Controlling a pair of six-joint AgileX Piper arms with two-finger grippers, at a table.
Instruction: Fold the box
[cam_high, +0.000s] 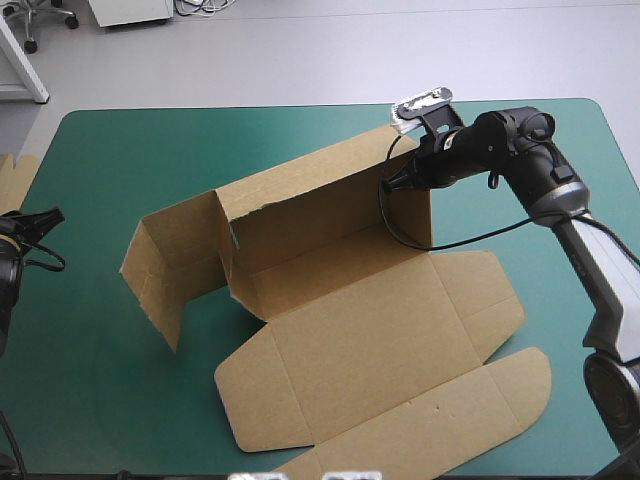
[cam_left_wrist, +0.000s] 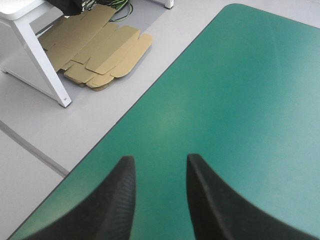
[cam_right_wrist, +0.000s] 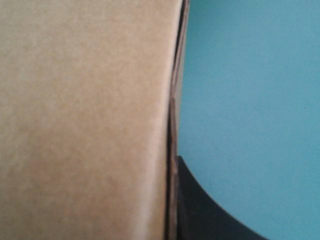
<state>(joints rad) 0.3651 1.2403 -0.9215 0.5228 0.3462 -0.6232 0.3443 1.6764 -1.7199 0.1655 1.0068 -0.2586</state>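
Right claw: the right gripper (cam_high: 392, 184), two broad black curved fins on the arm coming in from the right, was clamped on the box at the right end of its raised back wall, near the top corner.
Right claw, wrist view: the sheet's edge ran down between the fingers. One black finger (cam_right_wrist: 205, 210) lay tight against the board's outer face, and the other was hidden behind the board.
Left claw: the left gripper (cam_left_wrist: 160, 159) stood narrowly parted and held nothing, with only the cover showing in the gap. It hung over the table's left side, near the edge and well apart from the box.
Box: the cut sheet of brown cardboard (cam_high: 340, 330) sat mid-table, partly raised.
Back wall: the long panel (cam_high: 320, 215) stood upright along the far side of the flat base.
Left end: a side panel (cam_high: 165, 265) also stood upright, angled off the wall's left end toward the near-left.
Flat parts: the base, the right side flap (cam_high: 480, 300) and the long rounded tuck flap (cam_high: 500, 390) lay flat on the cover, reaching toward the near edge.
Table: the teal-green cover (cam_high: 90, 380) was bare around the sheet.
Spare board: a brown edge (cam_high: 14, 178) showed at the table's left edge. The left wrist view showed a stack of flat brown sheets (cam_left_wrist: 95, 47) on the floor beyond that edge.
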